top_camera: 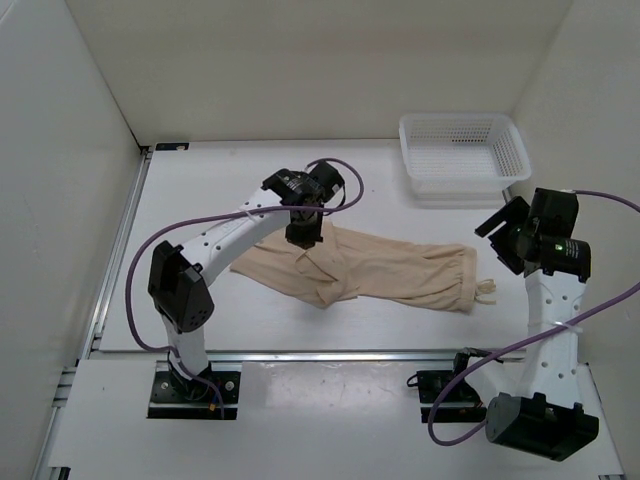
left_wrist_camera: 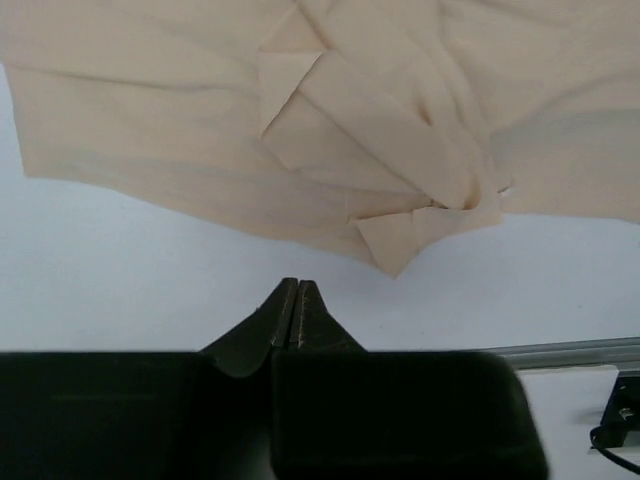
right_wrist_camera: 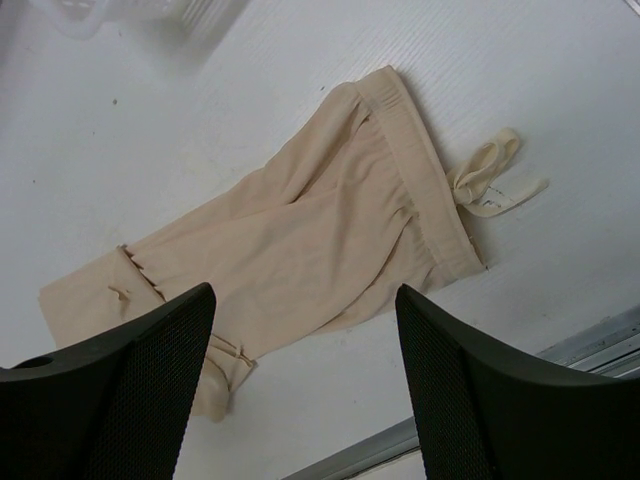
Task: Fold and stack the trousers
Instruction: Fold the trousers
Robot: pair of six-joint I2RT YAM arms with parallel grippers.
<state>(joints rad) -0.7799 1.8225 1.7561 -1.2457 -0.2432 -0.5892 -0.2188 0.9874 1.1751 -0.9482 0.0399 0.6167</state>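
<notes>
The beige trousers (top_camera: pixel 370 268) lie flat and wrinkled across the middle of the table, waistband and drawstring at the right end, legs bunched and partly folded at the left. My left gripper (top_camera: pixel 303 236) hovers over the far edge of the bunched legs; in the left wrist view it (left_wrist_camera: pixel 296 285) is shut and empty, with the folded cloth (left_wrist_camera: pixel 330 130) just beyond its tips. My right gripper (top_camera: pixel 497 232) is open and empty to the right of the waistband; in the right wrist view it (right_wrist_camera: pixel 305 295) stands above the trousers (right_wrist_camera: pixel 310 230).
A white mesh basket (top_camera: pixel 463 154) stands at the back right of the table. A metal rail (top_camera: pixel 330 354) runs along the table's near edge. White walls enclose the left, back and right sides.
</notes>
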